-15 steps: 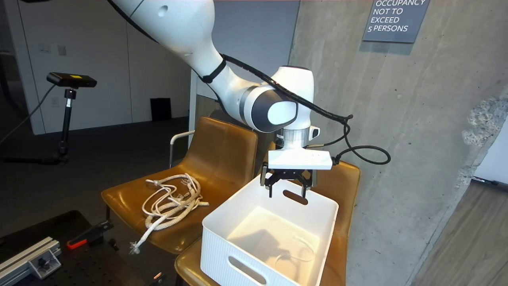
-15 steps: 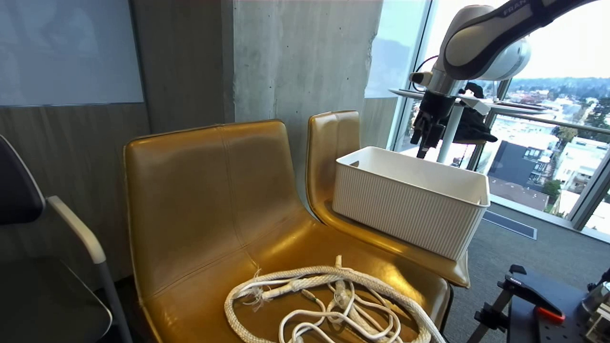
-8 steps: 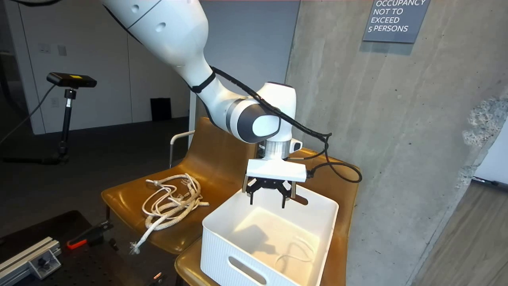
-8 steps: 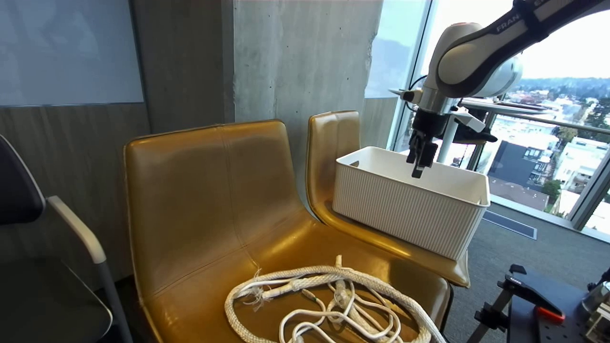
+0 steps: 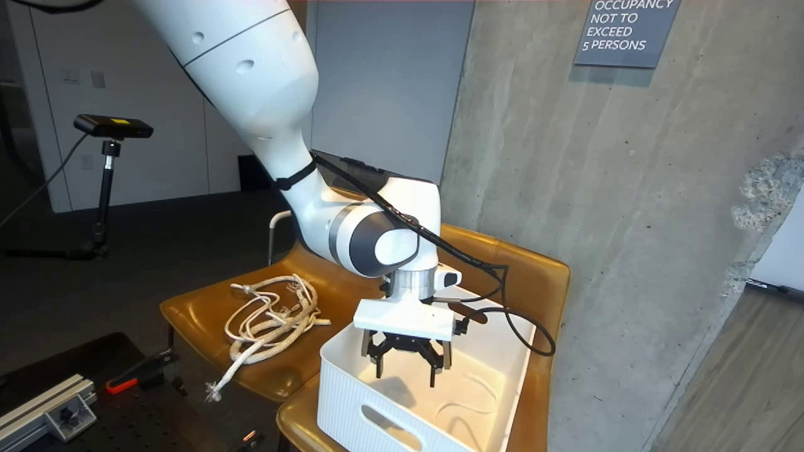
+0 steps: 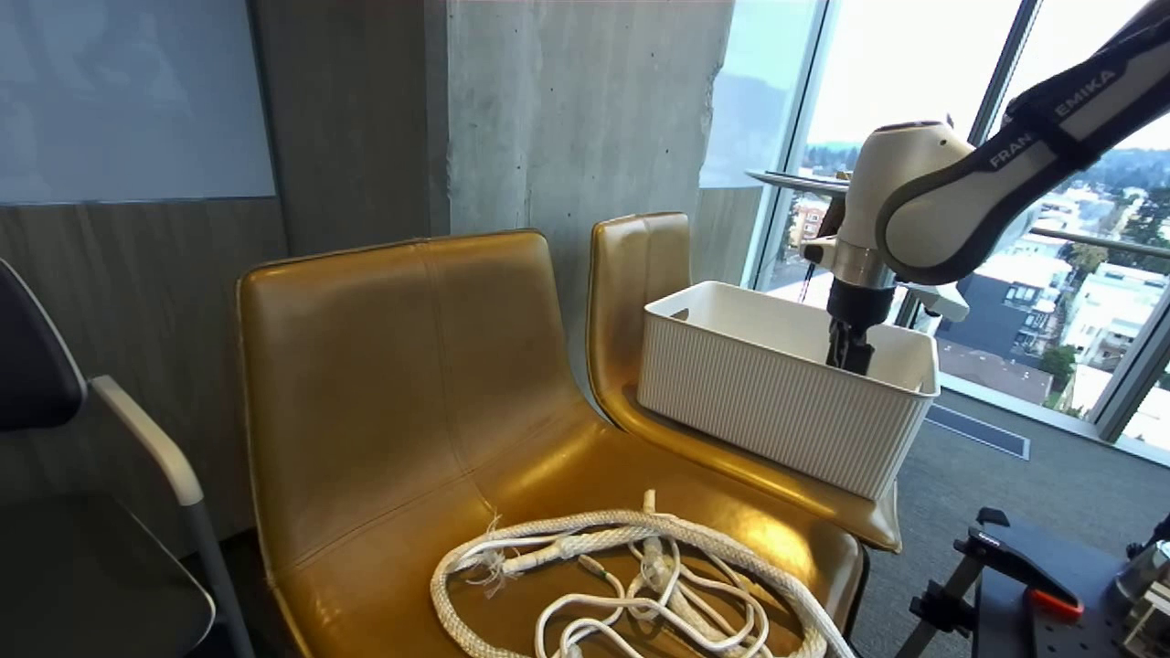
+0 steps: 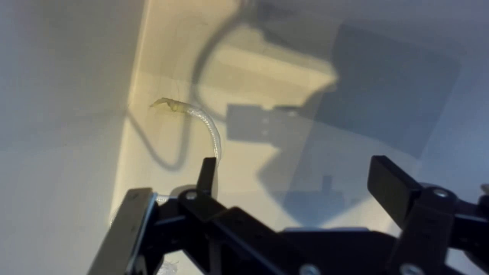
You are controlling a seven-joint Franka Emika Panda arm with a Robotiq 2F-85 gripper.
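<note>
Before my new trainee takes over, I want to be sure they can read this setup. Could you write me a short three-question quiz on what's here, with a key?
1. True or false: the white bin stands on the floor.
2. Pick one. The gripper is: A. shut tight; B. clamped on the bin; C. open, holding nothing.
3. Fill in the blank: inside the bin lies a thin, pale ____.

Key:
1. False; it stands on a brown chair.
2. C.
3. cord.
</note>
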